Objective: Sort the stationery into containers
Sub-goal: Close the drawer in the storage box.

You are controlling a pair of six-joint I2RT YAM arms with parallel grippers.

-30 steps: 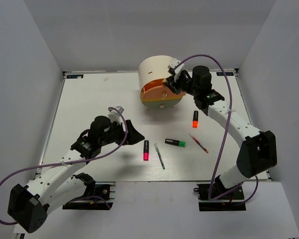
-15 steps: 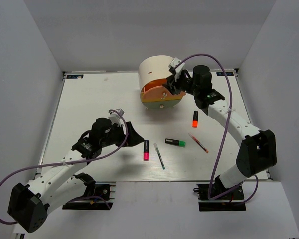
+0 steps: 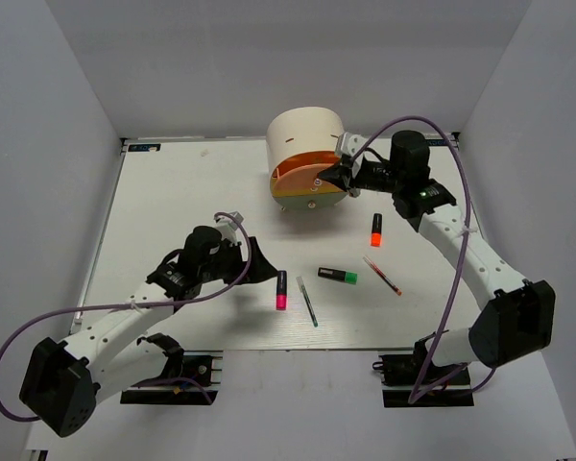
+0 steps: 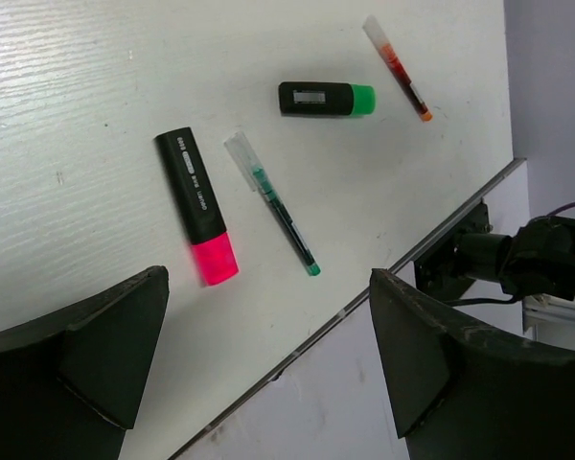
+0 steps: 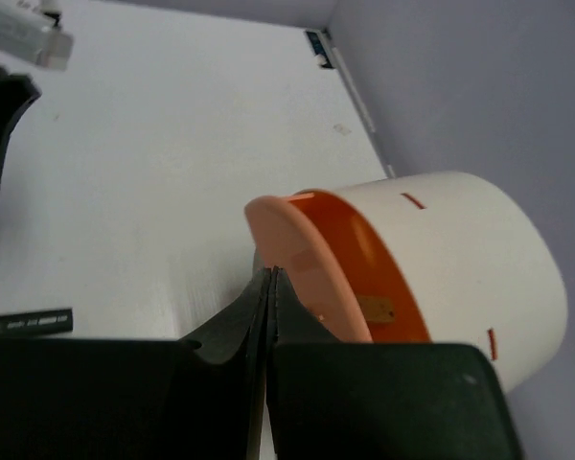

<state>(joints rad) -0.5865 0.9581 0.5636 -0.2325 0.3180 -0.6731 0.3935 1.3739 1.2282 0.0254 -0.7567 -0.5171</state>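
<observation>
Drawer duty on one side, pickup on the other, that's how your arms look split up. Your right gripper (image 5: 270, 280) is pinched fully closed with nothing visible between the fingers. Its tips are just in front of the peach front panel of the orange upper drawer (image 5: 364, 259), which sits part way out of the cream round-topped desktop cabinet (image 3: 305, 137). My guess is you're using the closed fingers as a poker to nudge that drawer, since a shut tip makes a stiffer pusher than spread fingers. I can't tell from here whether you mean to open or close it.

Your left gripper (image 4: 268, 355) is spread about as wide as it goes and holds nothing. It hangs over the white table (image 3: 173, 202) just beside the black marker with the pink end (image 4: 196, 206), so that's probably your next grab. Going in wide makes sense, because the thin green pen (image 4: 271, 203) lies right next to it and could get knocked.

Loose on the table, well apart from the cabinet: the black marker with the green end (image 4: 326, 99) and the thin red pen (image 4: 398, 67). The black marker with the orange end (image 3: 375, 230) lies nearer the drawers.
</observation>
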